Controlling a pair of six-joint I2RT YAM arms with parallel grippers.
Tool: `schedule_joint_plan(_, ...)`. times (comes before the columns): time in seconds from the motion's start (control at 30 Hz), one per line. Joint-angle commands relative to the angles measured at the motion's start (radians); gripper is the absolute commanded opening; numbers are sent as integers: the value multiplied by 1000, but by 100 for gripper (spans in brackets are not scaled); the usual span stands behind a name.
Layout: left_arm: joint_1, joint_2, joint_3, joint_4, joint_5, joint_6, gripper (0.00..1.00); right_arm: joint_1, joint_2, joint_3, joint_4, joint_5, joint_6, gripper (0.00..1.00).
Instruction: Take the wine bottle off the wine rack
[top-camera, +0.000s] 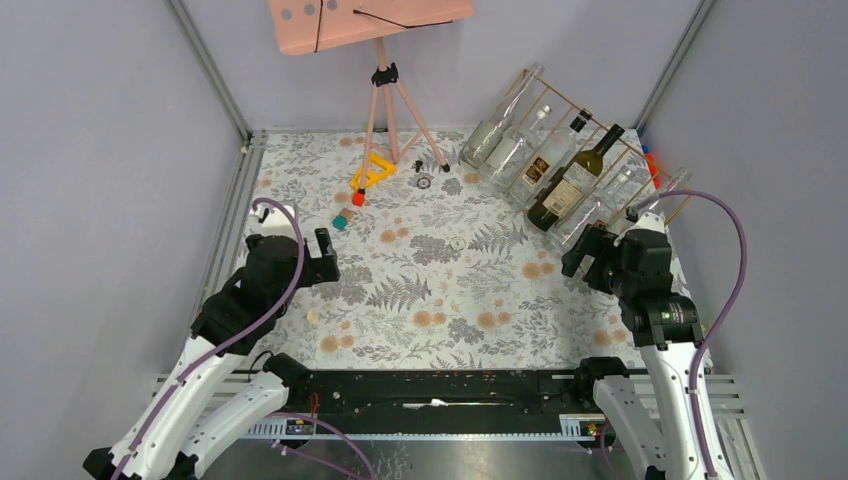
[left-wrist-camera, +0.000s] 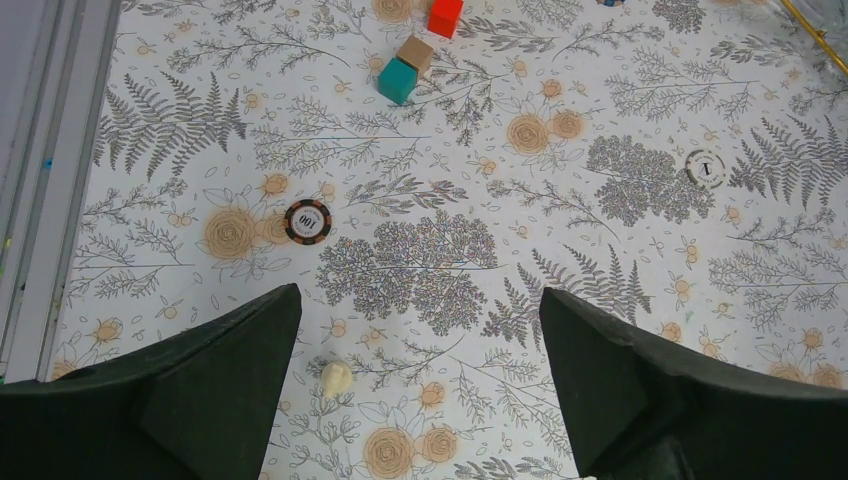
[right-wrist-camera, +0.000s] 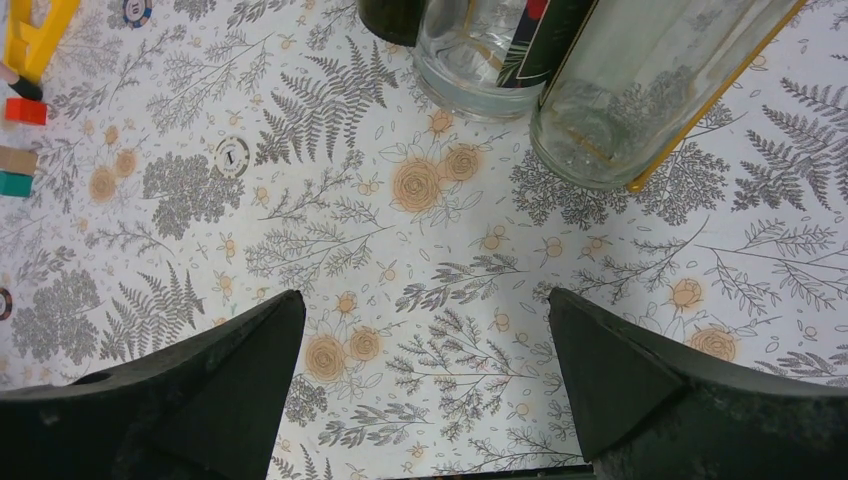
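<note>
**Right arm at the approach stage, nothing gripped yet**

The wine bottle (top-camera: 572, 182), dark green with a pale label, lies neck-up in the slanted wine rack (right-wrist-camera: 712, 98). It sits just ahead of the right gripper (top-camera: 588, 252) and a little to its left. Clear bottles (right-wrist-camera: 470, 60) lie in the cells on either side of it. In the right wrist view two of their glass bases sit straight ahead of the fingers (right-wrist-camera: 230, 380), nearer than the dark base at the top edge.

The step in hand appears to be the reach towards the rack, and the bottle is not yet lifted. The next move probably calls for swinging the gripper leftward onto the dark bottle's lower body. It would need to close there without catching the neighbouring glass or the gold wire.

The right gripper is spread wide, holds nothing and touches nothing. The left gripper (top-camera: 322, 258) is equally wide and empty, well away from the rack. A poker chip (left-wrist-camera: 307, 221) lies ahead of it, and a small cream lump (left-wrist-camera: 336, 377) lies on the patterned table (left-wrist-camera: 620, 300) near its left finger.
</note>
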Motion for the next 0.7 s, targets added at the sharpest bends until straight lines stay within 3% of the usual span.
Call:
schedule_joint_plan(0.0, 2, 13, 9, 48, -9, 1, 99, -4, -17, 1, -7, 67, 49, 99)
schedule_joint_plan(0.27, 2, 47, 12, 37, -15, -5, 99, -3, -23, 19, -17, 93, 76, 98)
schedule_joint_plan(0.67, 2, 34, 6, 41, -1, 1, 99, -3, 110, 148, -103, 143, 128, 98)
